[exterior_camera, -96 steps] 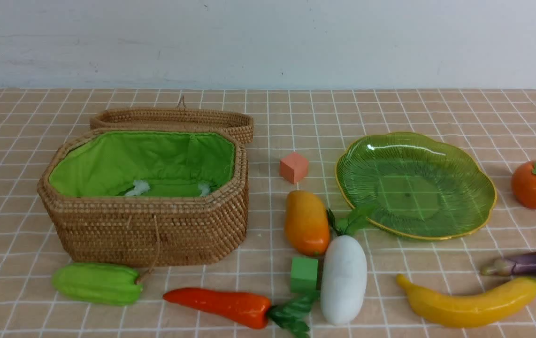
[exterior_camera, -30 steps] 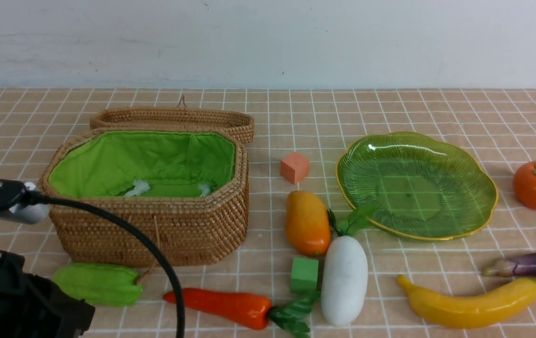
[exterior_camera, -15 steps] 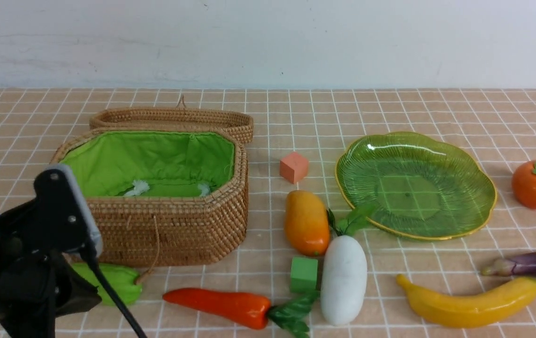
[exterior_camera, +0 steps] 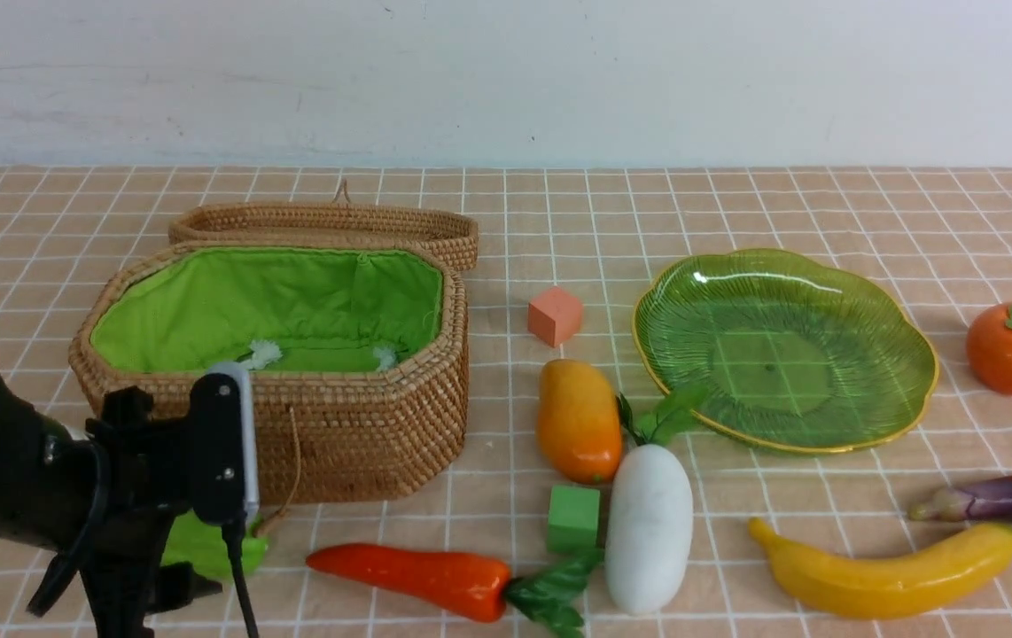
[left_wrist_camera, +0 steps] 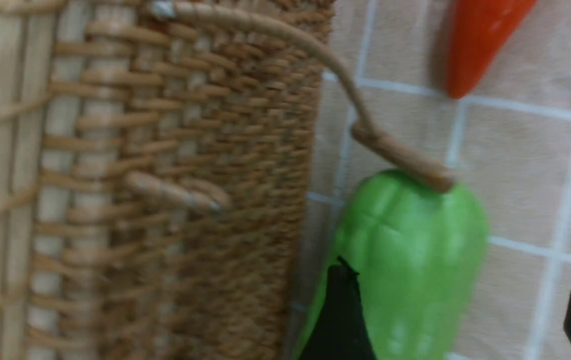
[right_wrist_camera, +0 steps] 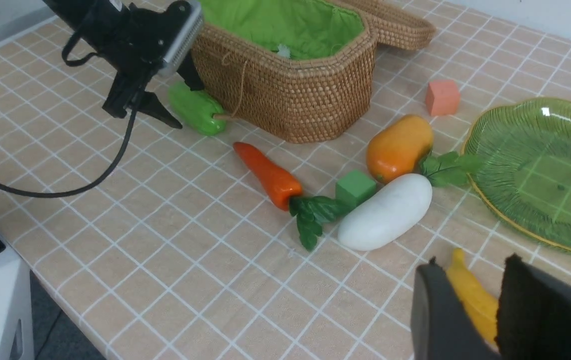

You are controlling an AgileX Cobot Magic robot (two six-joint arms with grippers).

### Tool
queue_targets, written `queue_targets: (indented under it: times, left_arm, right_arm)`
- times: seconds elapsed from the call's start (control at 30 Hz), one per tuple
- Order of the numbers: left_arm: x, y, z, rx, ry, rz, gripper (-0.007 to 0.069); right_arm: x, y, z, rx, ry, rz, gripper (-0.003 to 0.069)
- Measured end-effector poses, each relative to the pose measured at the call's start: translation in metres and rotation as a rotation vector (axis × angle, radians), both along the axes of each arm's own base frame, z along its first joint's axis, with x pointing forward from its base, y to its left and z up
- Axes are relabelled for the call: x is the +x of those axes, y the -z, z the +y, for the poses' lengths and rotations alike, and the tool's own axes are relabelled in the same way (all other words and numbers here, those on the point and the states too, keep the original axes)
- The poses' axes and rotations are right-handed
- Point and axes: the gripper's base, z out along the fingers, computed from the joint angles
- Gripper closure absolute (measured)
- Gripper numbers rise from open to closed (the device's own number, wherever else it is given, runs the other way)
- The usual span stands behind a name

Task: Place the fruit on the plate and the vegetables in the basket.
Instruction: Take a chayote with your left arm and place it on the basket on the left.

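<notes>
Gourd [exterior_camera: 245,551] lies at 7 o'clock of the basket [exterior_camera: 364,434], just beside its wall. Its long axis runs 9-to-3, with the stem end at 3. Left gripper [left_wrist_camera: 463,265] is the nearer, directly over it, jaws wide and straddling its width, gripping nothing; contact unclear. Right gripper [right_wrist_camera: 474,270] is well apart, jaws parted, empty.

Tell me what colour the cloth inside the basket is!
The cloth lining the basket is bright green. The front view shows it best.
</notes>
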Motion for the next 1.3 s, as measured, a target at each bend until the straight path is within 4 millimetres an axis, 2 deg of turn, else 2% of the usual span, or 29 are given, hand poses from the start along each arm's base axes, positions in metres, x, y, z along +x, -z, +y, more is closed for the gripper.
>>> queue_targets:
  times: [0.17,0.47,0.6,0.67,0.83,1.1,1.23,1.3]
  left_arm:
    - [0.01,0.01,0.001,0.043,0.02,-0.036,0.0073]
    - [0.016,0.035,0.004,0.142,0.104,0.023,0.0077]
    - [0.017,0.036,0.004,0.147,0.109,0.024,0.011]
    - [0.017,0.036,0.004,0.146,0.109,0.029,0.0156]
    - [0.015,0.036,0.004,0.129,0.086,0.065,0.0171]
    - [0.006,0.031,0.004,0.089,0.031,0.156,0.0171]
    - [-0.012,0.017,0.004,0.08,0.045,0.232,0.0171]
    - [-0.023,0.001,0.004,0.069,0.05,0.235,0.0171]
  right_arm:
    - [0.0,0.0,0.0,0.002,-0.002,0.001,0.0456]
    - [0.0,0.0,0.0,0.016,0.003,0.013,0.0449]
    - [-0.001,0.0,0.001,0.024,-0.003,0.02,0.0449]
    - [-0.002,0.0,0.002,0.036,-0.012,0.028,0.0448]
    - [-0.003,-0.001,0.003,0.05,-0.024,0.038,0.0448]
    - [-0.003,-0.001,0.003,0.051,-0.027,0.039,0.0448]
    - [-0.003,-0.001,0.003,0.051,-0.027,0.04,0.0448]
    - [-0.003,-0.001,0.003,0.05,-0.024,0.036,0.0448]
